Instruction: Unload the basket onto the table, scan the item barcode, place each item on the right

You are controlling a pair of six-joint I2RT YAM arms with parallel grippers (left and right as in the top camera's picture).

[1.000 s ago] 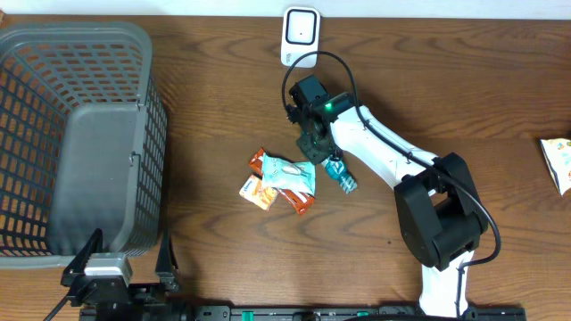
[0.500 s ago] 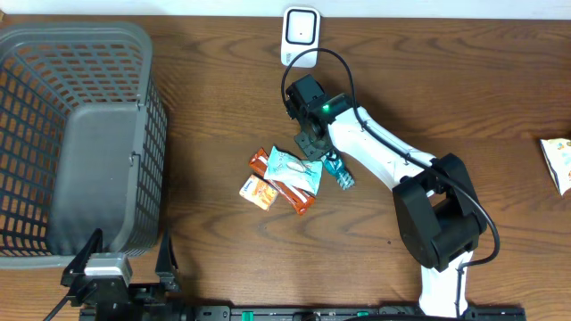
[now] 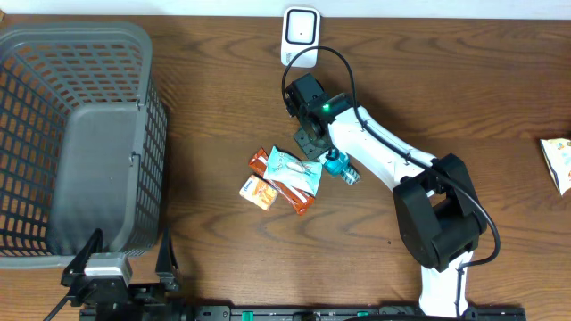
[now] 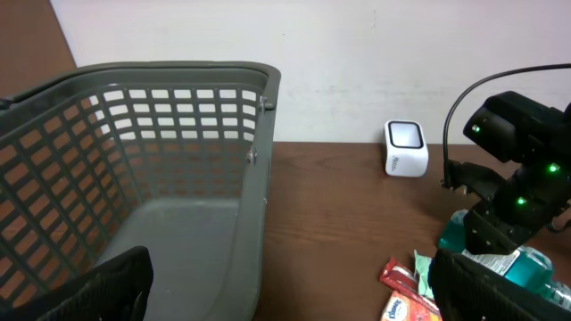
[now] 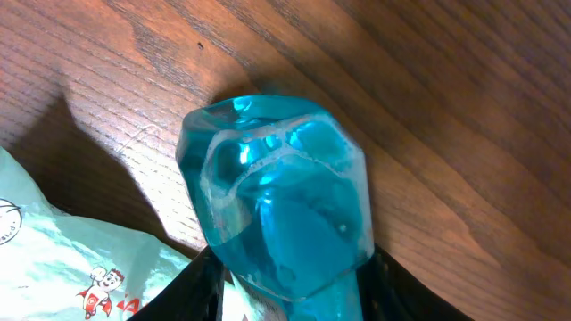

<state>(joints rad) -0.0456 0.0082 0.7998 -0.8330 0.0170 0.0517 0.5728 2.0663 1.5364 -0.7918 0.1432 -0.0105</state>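
Note:
A clear blue bottle (image 3: 341, 168) lies on the wooden table, just right of a small pile of snack packets (image 3: 281, 178). My right gripper (image 3: 314, 144) hovers over the bottle's near end. In the right wrist view the bottle (image 5: 277, 196) fills the space between the two black fingers (image 5: 201, 290) of my right gripper (image 5: 290, 290), which stand open close along its sides. The white barcode scanner (image 3: 301, 36) stands at the table's far edge. My left gripper (image 4: 288, 294) is wide open and holds nothing, high beside the basket.
A large grey plastic basket (image 3: 80, 53) fills the left side of the table. A pale green packet (image 5: 62, 259) lies right beside the bottle. Another packaged item (image 3: 558, 160) sits at the right edge.
The right gripper's jaws have spread apart around the bottle. The bottle has swung to lie more across the table, and the green packet shifted slightly up and right.

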